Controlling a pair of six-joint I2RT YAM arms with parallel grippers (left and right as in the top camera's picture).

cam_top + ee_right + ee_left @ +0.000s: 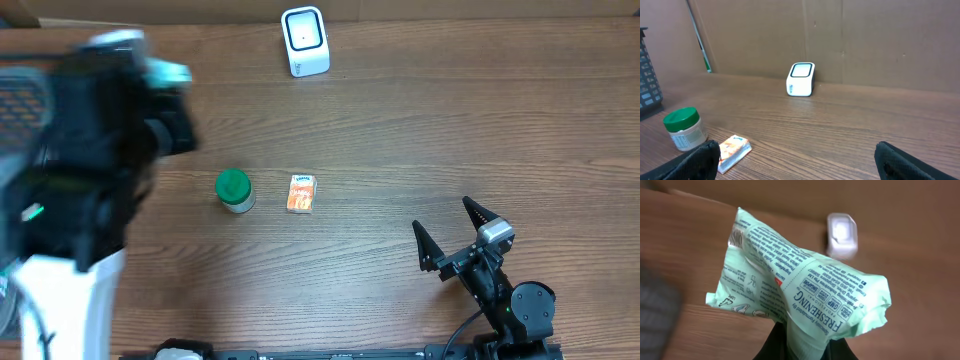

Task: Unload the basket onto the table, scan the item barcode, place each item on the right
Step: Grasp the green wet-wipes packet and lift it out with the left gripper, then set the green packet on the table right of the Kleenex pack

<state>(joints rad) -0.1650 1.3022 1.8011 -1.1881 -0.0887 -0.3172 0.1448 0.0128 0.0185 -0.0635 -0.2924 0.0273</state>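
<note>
your left claw point(807, 349) is clamped on the lower end of a pale green packet point(800, 285) and holds it up in the air. the white scanner point(842, 235) stands beyond it, toward the far edge of the tabletop point(400, 120), well apart from the packet. your right claw point(440, 214) sits low at the near right, its jaws wide apart with nothing in them.

watch the packet: it is soft and creased, and gripped by one end only. a quick swing could make it flop or twist, which would bend the code out of the scanner's sight. the wrinkled film may also glare or distort the bars. you could present the wrong face too: the faint striped patch at the far top corner may be the barcode, but it is too blurred to be sure. a low pass risks clipping the green-lidded jar point(234, 190) or the small orange box point(301, 193).

the only writing you can read for certain is "freshening" in large letters. the blue print around it is too fine, and the box label is unreadable.
</note>
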